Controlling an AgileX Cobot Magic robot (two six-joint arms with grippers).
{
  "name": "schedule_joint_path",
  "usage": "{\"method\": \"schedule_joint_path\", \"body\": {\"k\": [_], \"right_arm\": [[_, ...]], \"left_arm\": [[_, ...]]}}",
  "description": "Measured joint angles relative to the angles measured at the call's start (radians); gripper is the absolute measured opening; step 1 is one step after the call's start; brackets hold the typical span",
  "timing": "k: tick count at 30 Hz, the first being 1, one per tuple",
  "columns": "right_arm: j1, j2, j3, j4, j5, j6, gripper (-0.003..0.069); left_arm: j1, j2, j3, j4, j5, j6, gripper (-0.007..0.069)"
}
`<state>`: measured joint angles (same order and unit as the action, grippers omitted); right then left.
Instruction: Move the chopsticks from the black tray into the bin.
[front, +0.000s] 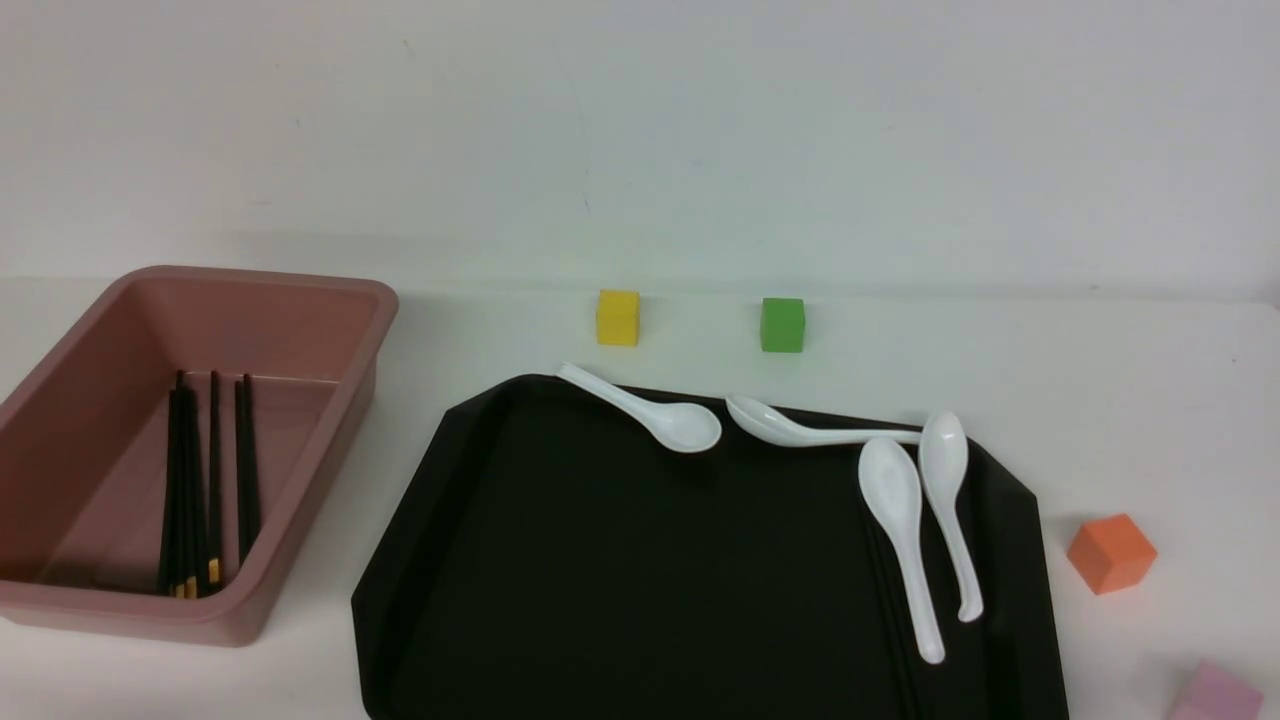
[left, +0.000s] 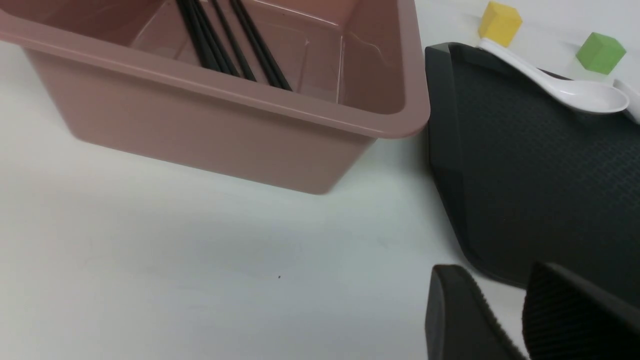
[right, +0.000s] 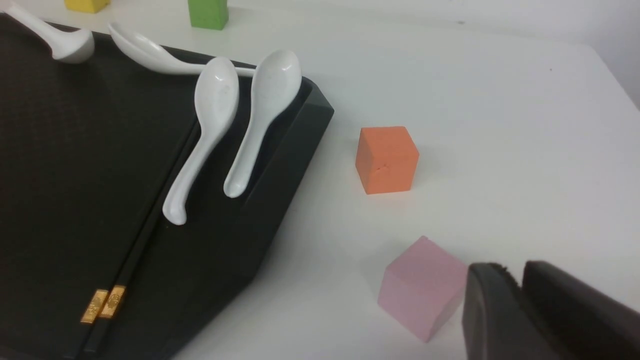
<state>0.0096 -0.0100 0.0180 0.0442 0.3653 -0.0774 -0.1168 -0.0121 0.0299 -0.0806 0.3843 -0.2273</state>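
Note:
The pink bin (front: 340, 300) stands at the left and holds several black chopsticks (front: 190, 480); they also show in the left wrist view (left: 220, 45). The black tray (front: 650, 580) lies in the middle. Two chopsticks (right: 146, 230) with gold ends lie side by side on the tray's right part, their far ends under a white spoon (right: 215, 100). My left gripper (left: 492, 272) is open and empty, above the table between the bin (left: 250, 95) and the tray's near left corner (left: 525, 175). My right gripper (right: 515, 267) is slightly open and empty, right of the tray beside a pink cube (right: 422, 287).
Several white spoons lie along the tray's far and right side (front: 690, 425) (front: 890, 490) (front: 945, 450). A yellow cube (front: 618, 318) and a green cube (front: 782, 325) stand behind the tray. An orange cube (front: 1110, 552) and the pink cube (front: 1215, 695) stand to its right.

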Motion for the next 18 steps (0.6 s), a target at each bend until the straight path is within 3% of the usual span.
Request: {"method": "schedule_joint_path", "body": {"k": [18], "right_arm": [[0.0,0.0,0.0,0.0,0.0,0.0,0.0136]], "left_arm": [[0.0,0.0,0.0,0.0,0.0,0.0,0.0231]]}}
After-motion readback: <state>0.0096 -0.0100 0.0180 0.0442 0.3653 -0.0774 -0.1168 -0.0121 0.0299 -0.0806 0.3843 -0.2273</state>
